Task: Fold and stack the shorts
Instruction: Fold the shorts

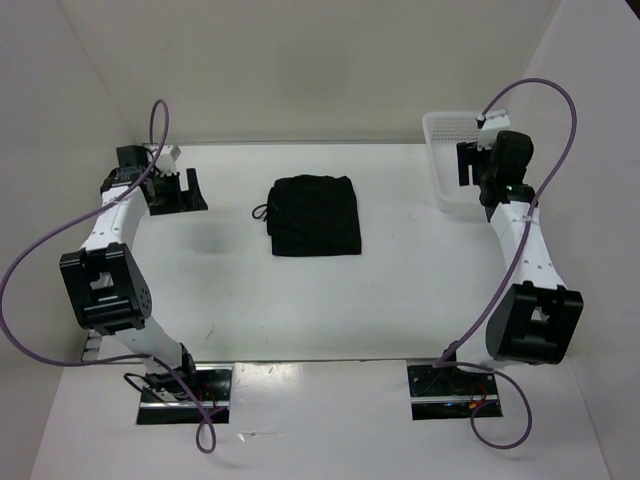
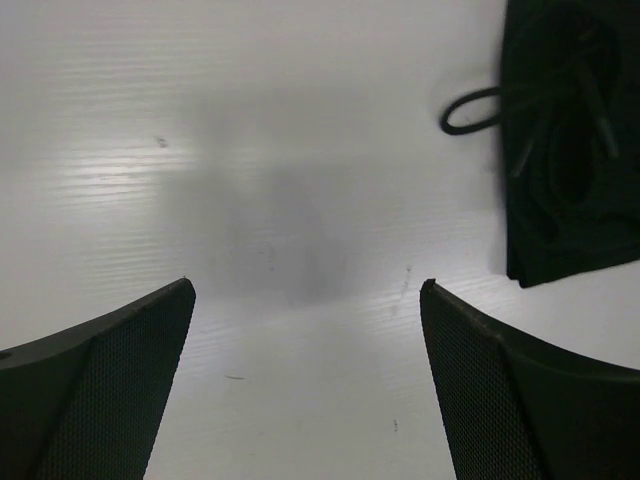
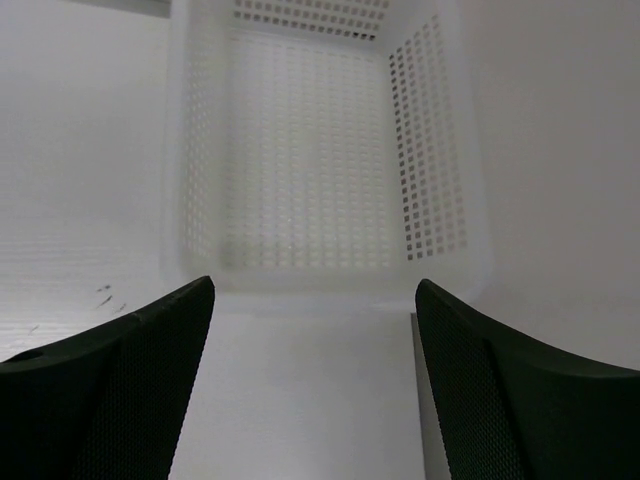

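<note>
Shorts (image 1: 316, 215) of black fabric are seen folded into a compact rectangle near the middle of the table (image 1: 400, 300). They lie flat, with a thin drawstring (image 1: 261, 213) looped out from the left edge. Both arms are held well apart from them. The left gripper (image 2: 308, 284) is positioned at the far left of the table, its jaws spread wide over bare tabletop. A corner of the shorts and the drawstring loop are seen off to its right, clear of the fingers. The right gripper (image 3: 315, 284) is likewise spread and nothing is grasped. It is held at the far right, facing into the white mesh basket (image 3: 425, 150), which is set by the right wall. Purple cables (image 1: 40, 260) are looped from each arm.
</note>
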